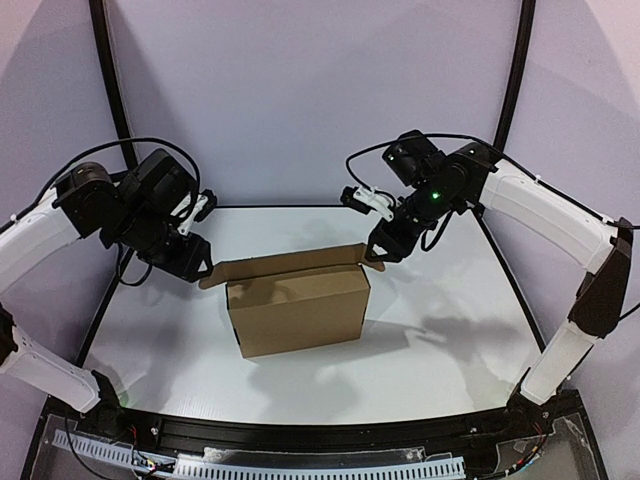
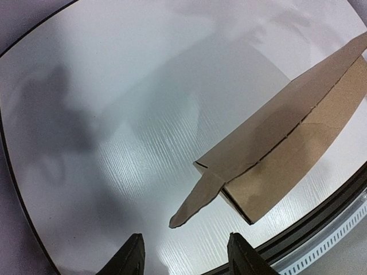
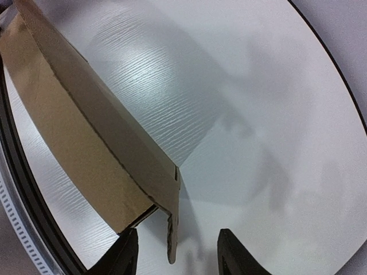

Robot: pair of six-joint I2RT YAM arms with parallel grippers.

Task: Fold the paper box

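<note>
Right pincer [image 3: 178, 234] agape over white grained table [image 3: 258, 114], lilac walls [image 1: 320, 100]

paper box [image 1: 298, 305] mid-table, open tabletop [image 1: 450, 330] around it, left pincer [image 1: 197, 268] and right pincer [image 1: 378, 252] at its lid ends

Brown paper box [image 1: 298, 308] upright, mid-table, lid ajar.

White wood-grain table [image 1: 450, 330], black rim, paper box [image 1: 298, 308] standing near its middle, lid flap raised
</note>
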